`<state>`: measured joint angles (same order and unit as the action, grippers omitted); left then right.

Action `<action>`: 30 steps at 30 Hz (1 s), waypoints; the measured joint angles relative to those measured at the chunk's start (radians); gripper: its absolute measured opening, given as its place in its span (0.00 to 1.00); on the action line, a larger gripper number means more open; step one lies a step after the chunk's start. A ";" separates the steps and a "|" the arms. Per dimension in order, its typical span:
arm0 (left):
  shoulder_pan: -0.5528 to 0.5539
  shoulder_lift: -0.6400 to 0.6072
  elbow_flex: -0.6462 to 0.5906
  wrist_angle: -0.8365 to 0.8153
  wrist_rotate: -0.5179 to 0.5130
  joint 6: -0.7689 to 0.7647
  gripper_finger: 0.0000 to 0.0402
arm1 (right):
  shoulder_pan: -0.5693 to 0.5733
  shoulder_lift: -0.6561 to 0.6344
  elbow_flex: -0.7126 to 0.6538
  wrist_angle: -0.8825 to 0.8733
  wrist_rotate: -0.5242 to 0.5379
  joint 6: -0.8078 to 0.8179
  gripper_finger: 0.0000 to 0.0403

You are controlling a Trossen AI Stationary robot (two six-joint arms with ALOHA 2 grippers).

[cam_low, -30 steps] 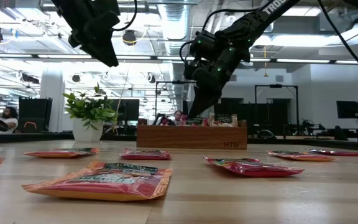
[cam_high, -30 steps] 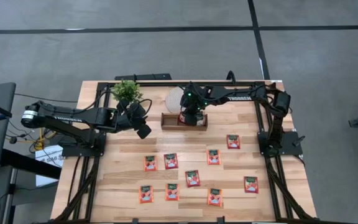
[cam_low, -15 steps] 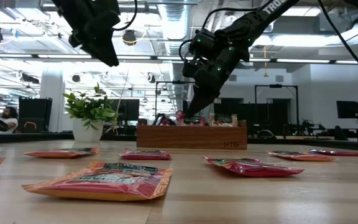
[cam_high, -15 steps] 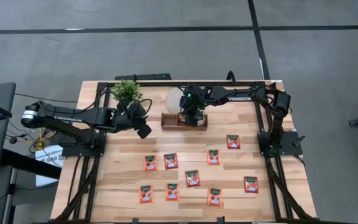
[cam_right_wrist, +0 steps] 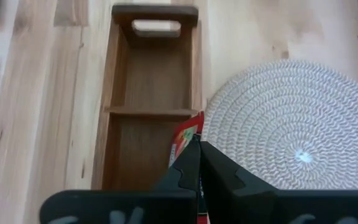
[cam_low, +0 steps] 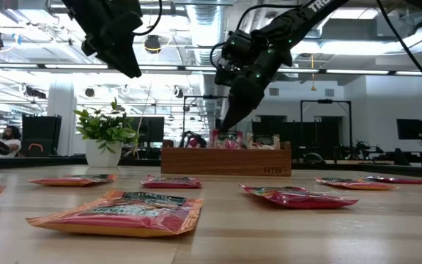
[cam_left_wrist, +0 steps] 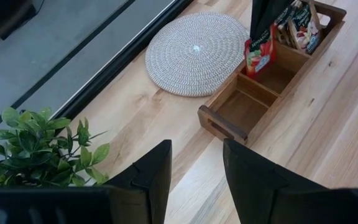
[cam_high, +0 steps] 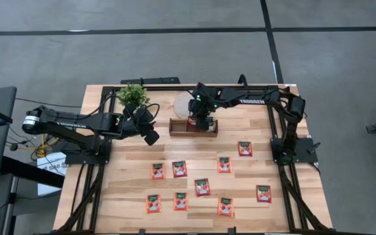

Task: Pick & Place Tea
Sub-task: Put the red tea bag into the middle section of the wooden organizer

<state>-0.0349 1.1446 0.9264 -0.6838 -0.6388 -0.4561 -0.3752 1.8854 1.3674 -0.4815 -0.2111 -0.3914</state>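
My right gripper (cam_high: 201, 120) hangs over the wooden tray (cam_high: 193, 126) near the table's far edge, shut on a red tea packet (cam_left_wrist: 258, 53). The tray's other compartments hold more packets (cam_left_wrist: 298, 25); two compartments (cam_right_wrist: 148, 81) show bare. Several red packets (cam_high: 179, 168) lie flat on the table's near half. My left gripper (cam_left_wrist: 197, 180) is open and holds nothing. It hovers high above the table (cam_high: 150, 134), left of the tray and beside the plant. My right gripper pinches the tea packet by its upper edge (cam_right_wrist: 188, 138) between the two shut fingers, coming from above and pointing down. The packet hangs upright below the fingers. Its lower end (cam_low: 228, 139) dips behind the tray's wall into a compartment near the tray's middle.
A round woven mat (cam_high: 185, 103) lies just beyond the tray. A potted plant (cam_high: 133, 95) stands at the far left corner, close to my left arm. Bare wood lies between the tray and the rows of packets.
My right gripper, still shut on the packet, has stayed over the tray and its wrist has risen a little. The packet now shows above the tray's wall in the low view.
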 joint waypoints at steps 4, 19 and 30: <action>0.000 0.000 0.000 0.006 0.000 0.000 0.34 | 0.000 0.000 0.000 -0.019 -0.001 -0.010 0.00; 0.000 0.000 0.000 0.013 0.000 0.000 0.34 | 0.005 0.000 0.000 -0.004 -0.025 -0.057 0.00; 0.000 0.000 0.000 0.014 0.000 0.000 0.34 | 0.008 0.000 0.000 -0.004 -0.024 -0.080 0.01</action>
<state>-0.0348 1.1450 0.9264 -0.6701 -0.6384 -0.4561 -0.3668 1.8858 1.3670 -0.4850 -0.2348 -0.4717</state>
